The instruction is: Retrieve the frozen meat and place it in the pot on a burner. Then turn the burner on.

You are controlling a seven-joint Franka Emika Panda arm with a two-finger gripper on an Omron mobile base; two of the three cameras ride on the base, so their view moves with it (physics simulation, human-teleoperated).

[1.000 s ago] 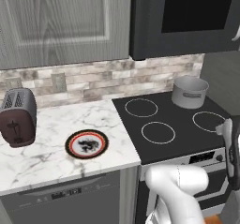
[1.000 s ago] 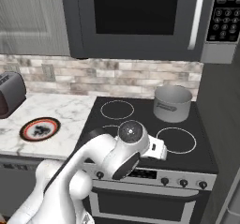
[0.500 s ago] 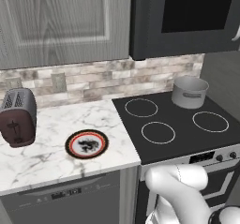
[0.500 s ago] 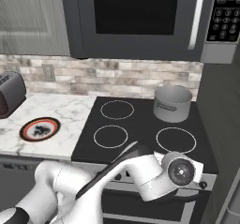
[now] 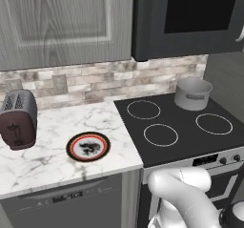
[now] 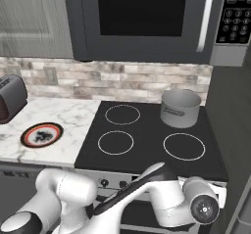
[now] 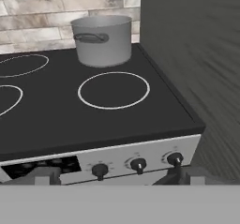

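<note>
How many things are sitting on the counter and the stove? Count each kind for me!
Pot: 1
Toaster: 1
Plate: 1
Total: 3

kitchen | stove (image 5: pixel 181 127) w/ burners — microwave (image 6: pixel 142 17) | toaster (image 5: pixel 19 119) — marble counter (image 5: pixel 52 155)

The pot (image 5: pixel 193 93) (image 6: pixel 180 108) (image 7: pixel 102 39) stands on the back right burner of the stove (image 5: pixel 183 136) (image 6: pixel 147 152) (image 7: pixel 56 120), below the microwave (image 5: pixel 190 19) (image 6: pixel 142 17). On the counter (image 5: pixel 52 160) (image 6: pixel 63 120) left of the stove lies a plate (image 5: pixel 88 146) (image 6: pixel 41 134), with a toaster (image 5: pixel 18 119) (image 6: pixel 11 98) further left. Knobs (image 7: pixel 138 164) line the stove's front.
</note>
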